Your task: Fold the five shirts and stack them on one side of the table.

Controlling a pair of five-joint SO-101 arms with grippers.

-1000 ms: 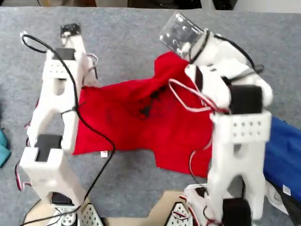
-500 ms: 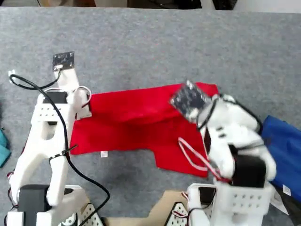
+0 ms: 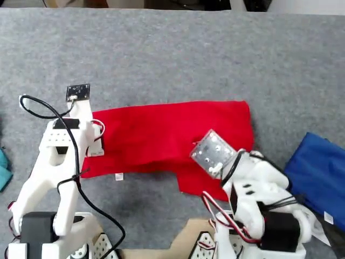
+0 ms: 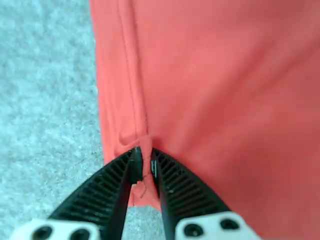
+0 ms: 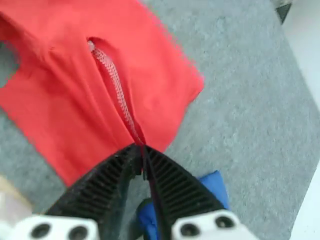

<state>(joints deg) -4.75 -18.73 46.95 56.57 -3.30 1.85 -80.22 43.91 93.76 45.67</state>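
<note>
Grey table (image 3: pixel 161 48), red shirt (image 3: pixel 161 135) between jaws

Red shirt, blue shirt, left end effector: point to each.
red shirt (image 3: pixel 172 129): high view, middle of the cloth.
blue shirt (image 3: pixel 318 172): high view, its top face.
left end effector (image 4: pixel 142 165): left wrist view, between its fingertips.

Your left arm (image 3: pixel 56 156) and your right arm (image 3: pixel 253 183) are made of chunky white plastic, with black motor blocks (image 3: pixel 38 229) set into them. A thin black cable (image 3: pixel 33 114) loops along the left arm. Red and white wires (image 3: pixel 215 208) curl on the right one. Each wrist has a small flat square board (image 3: pixel 78 91) with tiny dots on it. Your left pincer (image 4: pixel 143 157) and right pincer (image 5: pixel 142 155) have black fingers (image 4: pixel 110 190) with little ridges. The fingers sit on white bases (image 4: pixel 207 220) with round dark screw holes.
</note>
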